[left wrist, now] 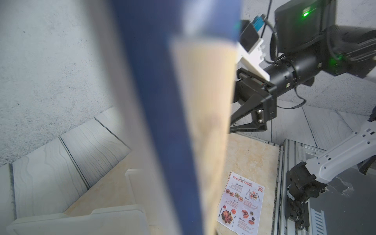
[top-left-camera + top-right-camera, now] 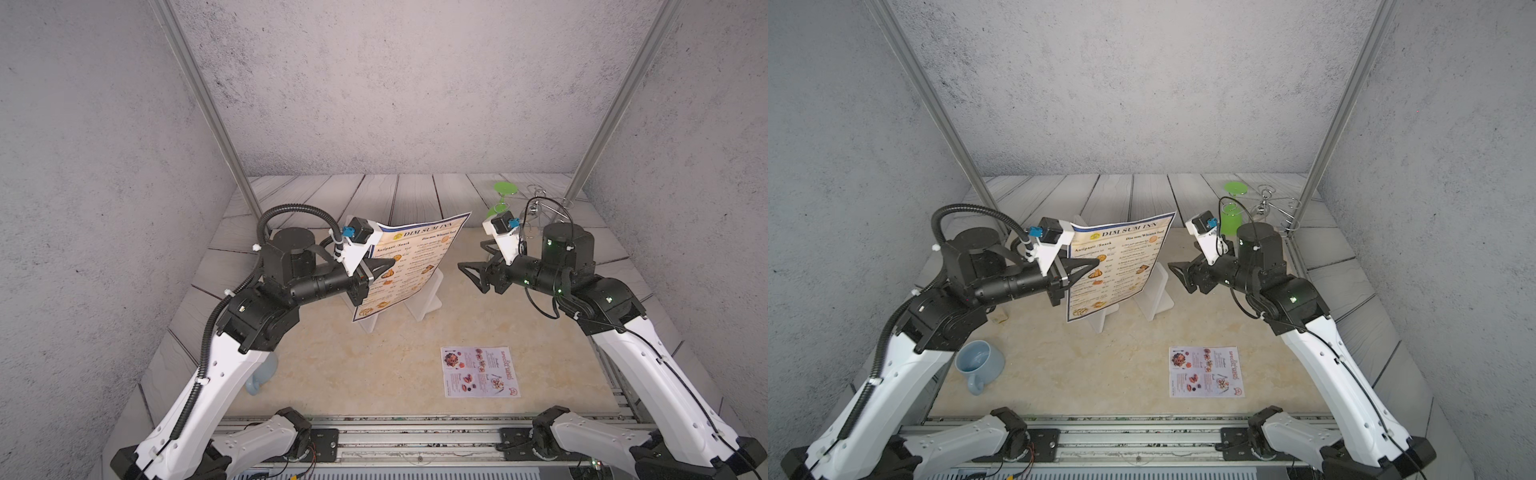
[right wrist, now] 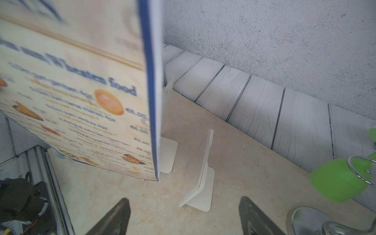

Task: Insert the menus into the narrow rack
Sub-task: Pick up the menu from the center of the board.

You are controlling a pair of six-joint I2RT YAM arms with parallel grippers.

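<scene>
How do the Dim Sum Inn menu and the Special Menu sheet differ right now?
The DIM SUM INN menu is larger than the SPECIAL MENU. DIM SUM INN is cream, blue-bordered; SPECIAL MENU is white, red-headed. DIM SUM INN is held upright in the left gripper; SPECIAL MENU lies flat on the table. Both are thin printed sheets with food photos.

L side of rack (image 2: 428, 299) blocked by upright DIM SUM INN menu (image 2: 419, 257) w/ left gripper (image 2: 388, 264) pinching it. Right of rack: bare tabletop (image 2: 478, 320), free to right gripper (image 2: 469, 254), jaws apart. Behind-right of rack: green glass (image 2: 505, 189) & wire stand (image 3: 305, 218).
</scene>
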